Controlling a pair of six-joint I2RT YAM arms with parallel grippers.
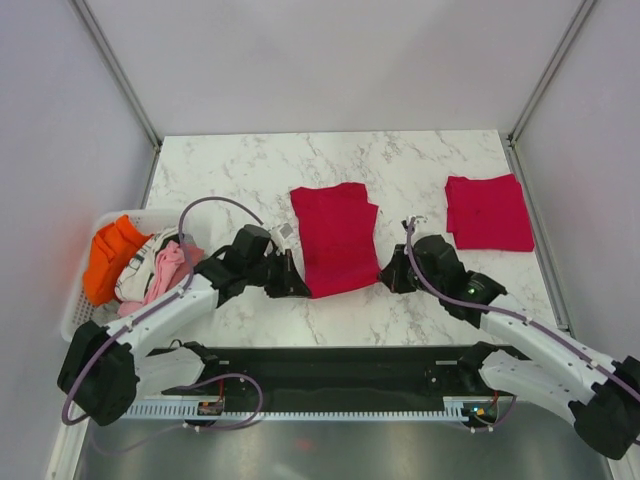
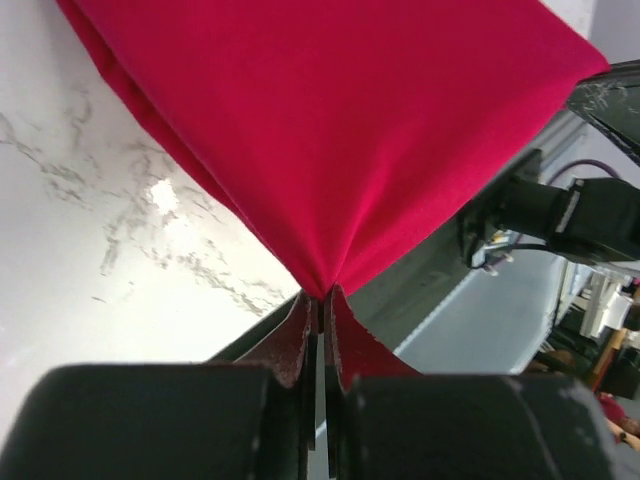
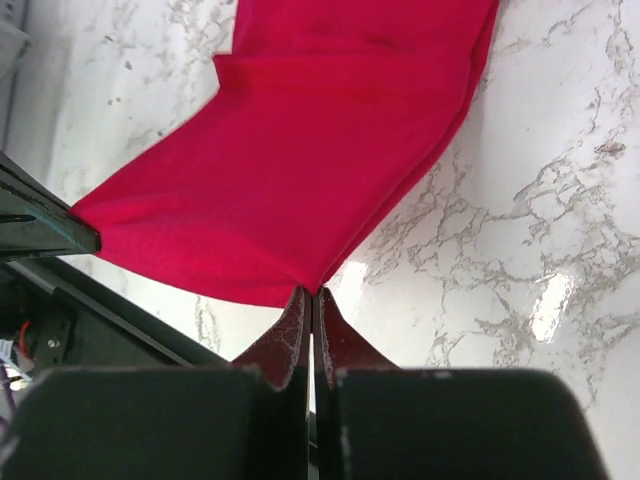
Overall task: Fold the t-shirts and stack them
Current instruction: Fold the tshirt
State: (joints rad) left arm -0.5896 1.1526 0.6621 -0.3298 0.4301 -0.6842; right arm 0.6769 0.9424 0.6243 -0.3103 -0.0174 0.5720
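Inside left tool (image 2: 320,297), hidden shirt (image 2: 330,130) corner

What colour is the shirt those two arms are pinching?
The shirt is plain crimson red, without print; the left wrist view shows it best.

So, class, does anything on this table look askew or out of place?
The middle t-shirt lies crooked, its far edge stepped rather than flush, unlike the neat folded t-shirt at right. The left gripper and right gripper pinch its near corners.

Marble table (image 1: 250,165) carries two red t-shirts (image 1: 335,240)
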